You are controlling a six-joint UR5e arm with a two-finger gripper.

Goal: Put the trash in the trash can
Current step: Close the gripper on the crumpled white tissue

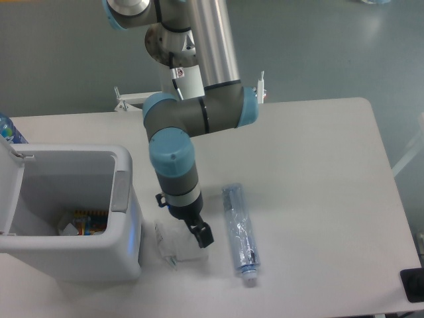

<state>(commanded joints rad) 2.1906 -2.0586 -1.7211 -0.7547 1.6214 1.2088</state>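
Observation:
A flat, see-through plastic wrapper lies on the table just right of the trash can, a white bin with its lid swung open to the left. My gripper hangs directly over the wrapper, open, with one finger at the wrapper's right side and most of the wrapper in plain view. The flattened clear bluish bottle lies lengthwise to the right of the wad, cap toward the front edge, untouched.
Some coloured litter sits at the bottom of the bin. A bottle with a blue label stands at the far left edge. A black object is at the front right corner.

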